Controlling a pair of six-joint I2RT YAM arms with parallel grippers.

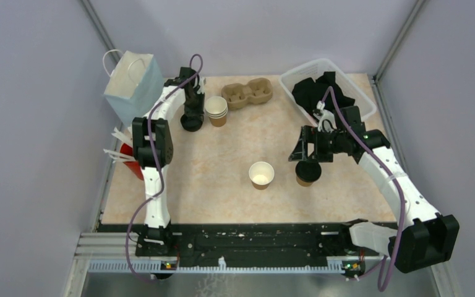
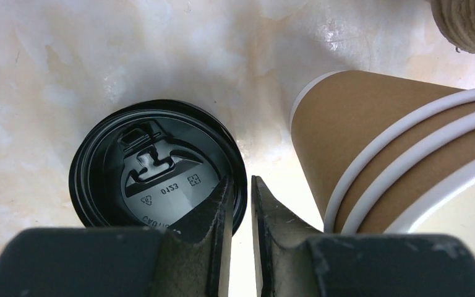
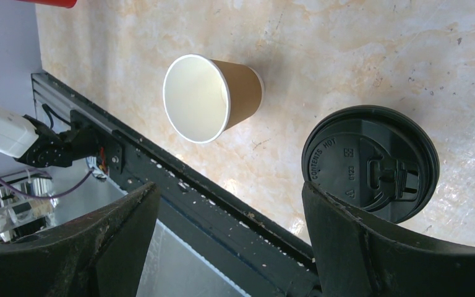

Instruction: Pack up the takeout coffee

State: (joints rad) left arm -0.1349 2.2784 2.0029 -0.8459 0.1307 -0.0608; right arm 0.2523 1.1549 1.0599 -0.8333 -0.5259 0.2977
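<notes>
A kraft paper cup (image 1: 261, 174) stands open near the table's middle and also shows in the right wrist view (image 3: 207, 99). To its right stands a second cup with a black lid on it (image 1: 308, 172); that lid is also in the right wrist view (image 3: 371, 162). My right gripper (image 1: 307, 154) (image 3: 229, 192) hangs just above it, open wide and holding nothing. At the back left a loose black lid (image 1: 192, 124) (image 2: 154, 173) lies flat on the table. My left gripper (image 1: 192, 116) (image 2: 242, 182) is down on it. Its jaws are nearly together astride the lid's right rim, with a thin gap still showing.
Nested kraft cups (image 1: 216, 110) (image 2: 396, 142) stand right beside the loose lid. A cardboard carrier (image 1: 247, 93) lies behind them, a paper bag (image 1: 133, 86) at the back left, a red cup (image 1: 130, 162) at the left edge. A clear bin (image 1: 346, 77) holds black cloth.
</notes>
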